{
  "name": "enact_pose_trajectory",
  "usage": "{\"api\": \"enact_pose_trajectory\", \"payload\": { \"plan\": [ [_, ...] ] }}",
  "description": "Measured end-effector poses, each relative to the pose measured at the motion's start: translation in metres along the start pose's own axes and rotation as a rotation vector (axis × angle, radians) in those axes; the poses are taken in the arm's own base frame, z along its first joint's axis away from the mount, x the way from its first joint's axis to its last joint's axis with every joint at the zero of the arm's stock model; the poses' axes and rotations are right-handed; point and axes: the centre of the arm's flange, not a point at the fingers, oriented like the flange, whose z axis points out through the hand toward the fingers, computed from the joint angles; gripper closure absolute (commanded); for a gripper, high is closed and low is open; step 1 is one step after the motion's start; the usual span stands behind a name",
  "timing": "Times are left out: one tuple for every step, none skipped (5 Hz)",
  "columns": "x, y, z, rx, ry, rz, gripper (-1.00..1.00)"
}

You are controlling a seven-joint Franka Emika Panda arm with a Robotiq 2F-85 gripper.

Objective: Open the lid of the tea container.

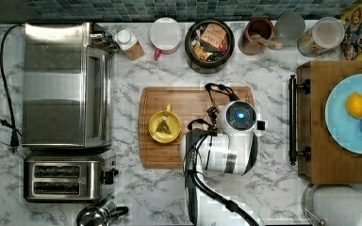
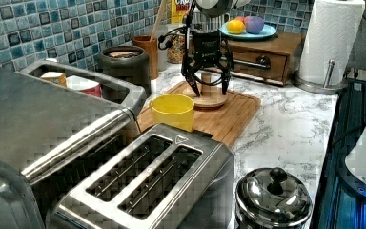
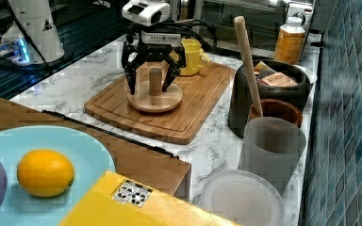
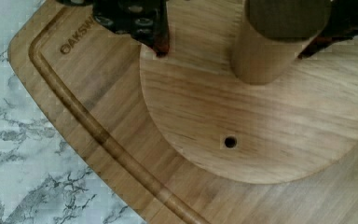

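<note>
The board [image 3: 169,113] carries the lid [image 3: 154,97], a wooden disc lying flat near the yellow mug [image 3: 192,57]. The container [image 3: 268,96] stands uncovered by the tiled wall, well apart, tea packets showing inside. My gripper [image 3: 152,82] hangs over the lid, fingers spread wide either side of the knob [image 3: 155,81], holding nothing. The lid looks already off and set down; I judge the best finish is rising straight up without nudging the knob.
</note>
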Motion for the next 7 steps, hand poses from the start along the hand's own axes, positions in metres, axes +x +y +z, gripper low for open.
{"api": "enact_pose_trajectory", "payload": {
  "plan": [
    [0.004, 0.002, -0.001, 0.006, 0.008, 0.010, -0.41],
    [0.008, 0.003, -0.008, 0.020, 0.010, 0.027, 1.00],
    [0.013, -0.001, -0.015, 0.037, 0.016, 0.038, 1.00],
    [0.015, -0.010, -0.025, 0.026, -0.002, 0.030, 1.00],
    [0.013, -0.015, -0.023, -0.006, -0.028, 0.045, 1.00],
    [0.013, -0.019, -0.024, -0.025, -0.008, 0.084, 1.00],
    [0.009, -0.025, -0.027, -0.063, 0.011, 0.040, 1.00]
  ]
}}
